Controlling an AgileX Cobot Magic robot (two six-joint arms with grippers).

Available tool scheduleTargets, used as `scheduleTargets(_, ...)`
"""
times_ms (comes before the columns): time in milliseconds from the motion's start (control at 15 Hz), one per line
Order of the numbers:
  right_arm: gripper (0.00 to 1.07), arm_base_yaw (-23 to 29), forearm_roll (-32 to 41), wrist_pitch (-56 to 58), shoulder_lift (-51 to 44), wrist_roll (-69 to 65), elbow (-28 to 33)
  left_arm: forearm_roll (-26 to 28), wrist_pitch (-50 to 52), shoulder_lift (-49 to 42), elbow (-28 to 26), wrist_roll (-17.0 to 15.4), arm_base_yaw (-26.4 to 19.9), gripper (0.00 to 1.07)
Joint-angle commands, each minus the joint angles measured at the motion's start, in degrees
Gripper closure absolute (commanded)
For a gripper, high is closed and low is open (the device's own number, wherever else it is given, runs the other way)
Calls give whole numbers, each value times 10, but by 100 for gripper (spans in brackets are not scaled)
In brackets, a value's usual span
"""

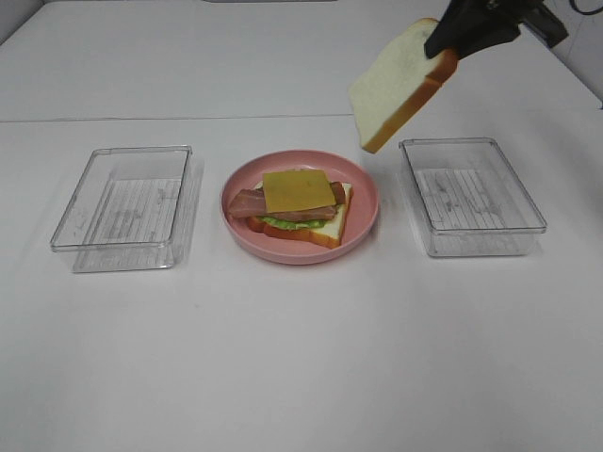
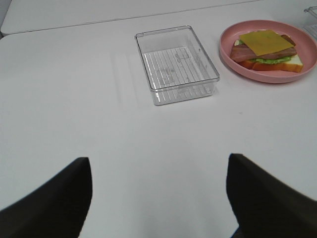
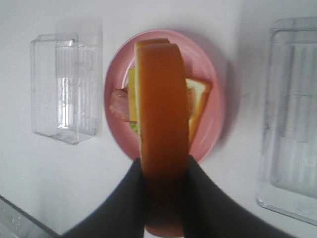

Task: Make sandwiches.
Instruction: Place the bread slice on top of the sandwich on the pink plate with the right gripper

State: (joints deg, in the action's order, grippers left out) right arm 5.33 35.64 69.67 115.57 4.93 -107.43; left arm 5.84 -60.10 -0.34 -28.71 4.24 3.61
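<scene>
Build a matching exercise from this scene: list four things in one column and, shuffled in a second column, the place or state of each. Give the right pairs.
Things
1. bread slice
2. cheese slice
3. pink plate
4. left end effector

Places or states
A. between the two clear trays
B. open, holding nothing
C. held in the air by the right end effector
D. topmost layer of the open sandwich

Pairs: 1-C, 2-D, 3-A, 4-B

Plate [image 1: 363, 226]: pink. Stack on it: cheese [image 1: 298, 190] yellow, bacon [image 1: 247, 201] reddish-brown, lettuce [image 1: 283, 224] green, bottom bread slice [image 1: 325, 231] white w/ orange-brown crust. Lifted bread slice [image 1: 396, 87], at plate's 1 o'clock: cream-white face, orange crust. Trays at 9 [image 1: 122, 202] & 3 o'clock [image 1: 471, 193]: clear, ribbed line pattern on floors, prob. moulded. Right gripper [image 1: 462, 38]: black. Table [image 1: 301, 377]: white.
</scene>
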Motion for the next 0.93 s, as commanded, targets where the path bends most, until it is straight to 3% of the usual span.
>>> scheduleTargets(67,107,30,25,1,15,9,-2,1,5,-13,1,-3,1,34)
scheduleTargets(267,107,74,89,-15,60,15,-2,1,5,-13,1,-3,1,34)
scheduleTargets(667,107,82,177,-32,121,18,5,1,5,-13,1,-3,1,34)
scheduleTargets(800,107,82,208,-78,121,29,50,1,5,-13,1,-3,1,34)
scheduleTargets(933,107,82,298,-124,121,102,132,1,5,-13,1,-3,1,34)
